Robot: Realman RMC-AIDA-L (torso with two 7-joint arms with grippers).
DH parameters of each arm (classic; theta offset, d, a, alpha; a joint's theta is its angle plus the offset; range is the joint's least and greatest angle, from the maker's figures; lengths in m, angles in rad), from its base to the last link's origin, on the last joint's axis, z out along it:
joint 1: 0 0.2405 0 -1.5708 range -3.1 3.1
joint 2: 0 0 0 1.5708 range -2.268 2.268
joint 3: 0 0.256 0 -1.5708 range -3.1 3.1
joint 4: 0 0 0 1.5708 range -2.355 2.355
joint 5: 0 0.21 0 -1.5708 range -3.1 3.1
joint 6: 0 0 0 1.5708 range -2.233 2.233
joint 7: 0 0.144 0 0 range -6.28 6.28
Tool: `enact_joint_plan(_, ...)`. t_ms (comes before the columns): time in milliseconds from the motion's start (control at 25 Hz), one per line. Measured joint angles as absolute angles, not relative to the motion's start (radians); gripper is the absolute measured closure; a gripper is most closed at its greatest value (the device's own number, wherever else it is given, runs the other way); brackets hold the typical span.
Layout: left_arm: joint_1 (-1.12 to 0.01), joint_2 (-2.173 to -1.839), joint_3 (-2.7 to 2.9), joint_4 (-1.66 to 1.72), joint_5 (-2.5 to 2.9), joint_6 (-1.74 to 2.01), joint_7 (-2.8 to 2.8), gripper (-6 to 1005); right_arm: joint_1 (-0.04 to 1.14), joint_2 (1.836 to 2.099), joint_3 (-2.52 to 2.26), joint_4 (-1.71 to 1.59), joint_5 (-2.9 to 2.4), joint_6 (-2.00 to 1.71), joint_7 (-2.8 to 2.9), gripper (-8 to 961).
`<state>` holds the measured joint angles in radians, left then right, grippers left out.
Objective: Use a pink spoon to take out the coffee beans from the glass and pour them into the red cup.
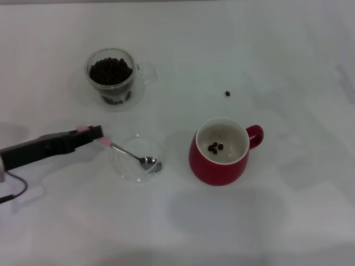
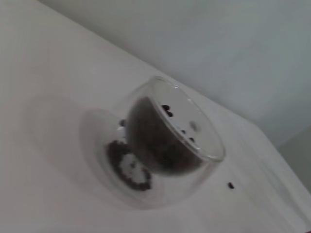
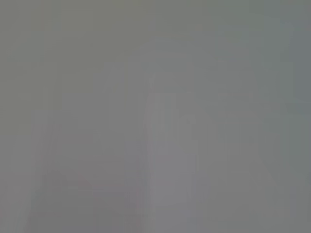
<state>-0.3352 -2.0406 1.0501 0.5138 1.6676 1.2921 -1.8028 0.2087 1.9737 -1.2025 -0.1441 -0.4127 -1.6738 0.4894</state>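
Observation:
My left gripper (image 1: 91, 133) is letting go of the pink spoon (image 1: 130, 154) by its pale pink handle, at the left of the table. The spoon's silver bowl rests in a shallow clear glass dish (image 1: 126, 169) and looks empty. The glass (image 1: 112, 76) full of coffee beans (image 1: 110, 70) stands at the back left; it also shows in the left wrist view (image 2: 170, 145). The red cup (image 1: 220, 152) stands to the right of the dish, with four beans inside (image 1: 215, 147). My right gripper is out of view.
One loose bean (image 1: 227, 93) lies on the white table behind the red cup; it also shows in the left wrist view (image 2: 231, 185). A black cable (image 1: 14, 191) hangs by my left arm at the left edge. The right wrist view shows only grey.

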Motion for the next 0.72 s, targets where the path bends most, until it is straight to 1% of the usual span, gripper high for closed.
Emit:
enact_joint_plan(200, -0.308, -1.99, 1.04, 0.527, 1.658, 1.317, -1.8, 744, 0.219, 2.0, -1.2, -0.144, -0.412, -1.677, 0.486, 336)
enact_joint_plan(280, -0.301, -1.974, 1.022, 0.535, 1.657, 1.337, -1.787, 551, 0.219, 2.007, -1.201, -0.145, -0.412, -1.683, 0.484, 336)
enact_joint_plan(360, -0.297, -1.964, 1.003, 0.548, 1.659, 1.352, -1.766, 457, 0.219, 2.009, -1.204, -0.144, -0.412, -1.69, 0.482, 336)
enact_joint_plan(480, -0.287, -1.959, 0.998, 0.586, 1.661, 1.362, -1.715, 317, 0.219, 2.011, -1.207, -0.136, -0.412, -1.71, 0.48, 336)
enact_joint_plan(600, -0.266, -1.965, 0.965, 0.635, 1.644, 1.386, -1.63, 271, 0.211, 2.011, -1.221, -0.131, -0.412, -1.759, 0.48, 336)
enact_joint_plan(720, -0.25, -1.991, 0.847, 0.658, 1.615, 1.436, -1.486, 226, 0.204, 2.011, -1.229, -0.126, -0.414, -1.812, 0.479, 336)
